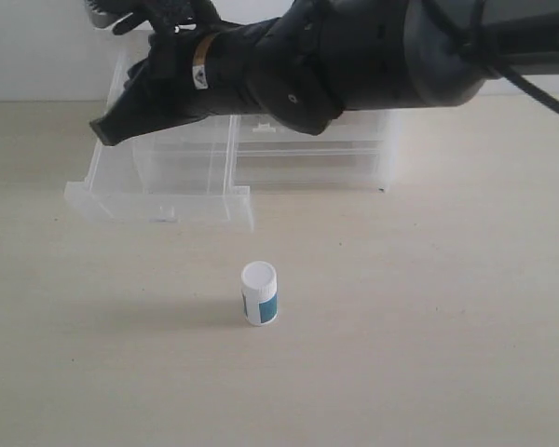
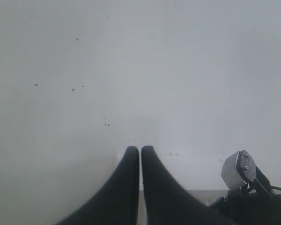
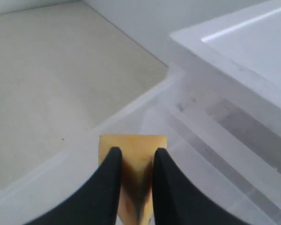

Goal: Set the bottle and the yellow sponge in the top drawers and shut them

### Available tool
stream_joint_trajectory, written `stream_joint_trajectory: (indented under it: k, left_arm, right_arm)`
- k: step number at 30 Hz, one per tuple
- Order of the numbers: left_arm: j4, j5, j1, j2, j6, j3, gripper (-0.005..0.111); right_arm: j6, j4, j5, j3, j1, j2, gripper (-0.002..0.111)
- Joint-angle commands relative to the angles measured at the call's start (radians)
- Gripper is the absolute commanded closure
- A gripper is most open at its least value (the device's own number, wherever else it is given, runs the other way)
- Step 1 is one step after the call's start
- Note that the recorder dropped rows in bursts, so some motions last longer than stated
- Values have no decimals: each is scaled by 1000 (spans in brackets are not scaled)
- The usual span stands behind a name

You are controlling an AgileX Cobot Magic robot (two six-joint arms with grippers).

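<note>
On the left of the exterior view, the left top drawer [image 1: 158, 200] of the white cabinet [image 1: 354, 163] is pulled out toward the front. The right arm [image 1: 354, 56] reaches across from the right side. Its right gripper [image 1: 107, 130] hangs over this open drawer.

In the right wrist view, the black fingers [image 3: 113, 164] are clamped on the yellow sponge [image 3: 133, 142], one on each side. The sponge is held above the clear drawer. It is hard to tell if it touches the drawer.

The left gripper [image 2: 140, 149] shows clearly only in the left wrist view. Its two fingers are pressed together with nothing between them. They point at a plain pale surface [image 2: 131, 70].

In the middle of the exterior view, the bottle [image 1: 259, 293] stands upright on the worktop [image 1: 429, 326]. It is in front of the open drawer and does not touch it. Its white cap is on.

Further right, the right top drawer [image 1: 307, 130] looks pushed in.
</note>
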Motion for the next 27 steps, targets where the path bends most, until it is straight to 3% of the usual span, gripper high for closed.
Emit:
stream_joint_trajectory:
  k: [1,7,9,14,16,24,27]
  left_arm:
    - [0,6,2,-3,1,4,103]
    - [0,6,2,-3,1,4,103]
    - [0,6,2,-3,1,4,103]
    - [0,6,2,-3,1,4,103]
    - [0,6,2,-3,1,4,103]
    - [0,6,2,-3,1,4,103]
    - [0,4,2,-3,1,4,103]
  right_arm:
    - [2,-9,14,8,-35,-1,108]
    - [0,-11,28,8,-40,27,105]
    - [4,-11,49,8,-40,40,90]
    - [8,-9,151,8,-40,24,20]
    - [8,-9,224,8,-40,-15,3]
    - [-2,8,323,8,-40,-184,3]
    - [-92,67,443,-8,-15,-184,3]
